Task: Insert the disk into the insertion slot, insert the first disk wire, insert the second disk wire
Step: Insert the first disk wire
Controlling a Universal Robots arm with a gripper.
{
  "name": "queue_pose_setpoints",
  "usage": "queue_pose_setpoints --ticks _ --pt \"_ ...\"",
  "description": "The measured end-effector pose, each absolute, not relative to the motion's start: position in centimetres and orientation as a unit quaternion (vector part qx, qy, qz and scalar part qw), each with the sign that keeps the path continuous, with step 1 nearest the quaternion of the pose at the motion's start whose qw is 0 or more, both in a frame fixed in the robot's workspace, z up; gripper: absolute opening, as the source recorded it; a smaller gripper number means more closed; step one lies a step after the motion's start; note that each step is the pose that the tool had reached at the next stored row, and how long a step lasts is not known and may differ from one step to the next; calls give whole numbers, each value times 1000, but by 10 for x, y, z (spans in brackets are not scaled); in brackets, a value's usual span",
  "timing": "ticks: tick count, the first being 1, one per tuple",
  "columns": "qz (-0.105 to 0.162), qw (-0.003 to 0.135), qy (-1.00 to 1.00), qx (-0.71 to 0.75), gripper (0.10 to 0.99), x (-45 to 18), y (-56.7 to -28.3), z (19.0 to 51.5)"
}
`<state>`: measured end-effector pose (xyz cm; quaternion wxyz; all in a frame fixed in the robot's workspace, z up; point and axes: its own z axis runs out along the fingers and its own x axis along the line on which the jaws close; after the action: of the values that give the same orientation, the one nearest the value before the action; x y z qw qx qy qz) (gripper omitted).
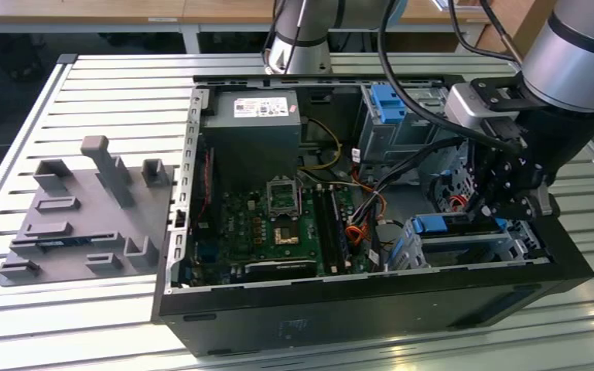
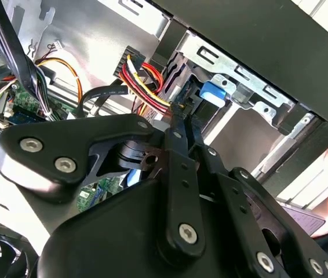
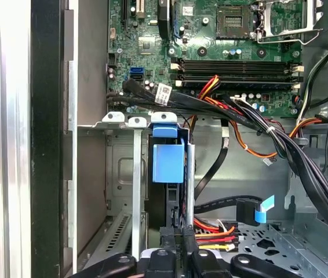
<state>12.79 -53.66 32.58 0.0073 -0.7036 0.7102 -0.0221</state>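
Note:
The disk, edge-on with its blue carrier tab, sits inside the insertion slot, the low grey cage in the case corner. The exterior view shows the blue carrier of the disk in the insertion slot at its right. My gripper reaches down at the disk's rear end, its fingers close together on a black connector with red, yellow and black wires. In the second wrist view the gripper meets that wire bundle beside the blue tab. A black flat cable with a blue tag lies loose nearby.
The open computer case lies on a slatted table. Inside are the motherboard, a power supply and a taller grey box with a blue clip. Thick cable bundles cross beside the bay. A grey fixture plate lies at the exterior view's left.

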Motion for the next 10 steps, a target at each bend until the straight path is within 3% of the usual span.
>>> queue_pose_setpoints --ticks 1,2,10 --pt "-22 7 710 -704 176 128 -537 326" --pt "-23 7 710 -704 235 128 -537 327" --pt "-22 7 710 -704 235 128 -537 337"
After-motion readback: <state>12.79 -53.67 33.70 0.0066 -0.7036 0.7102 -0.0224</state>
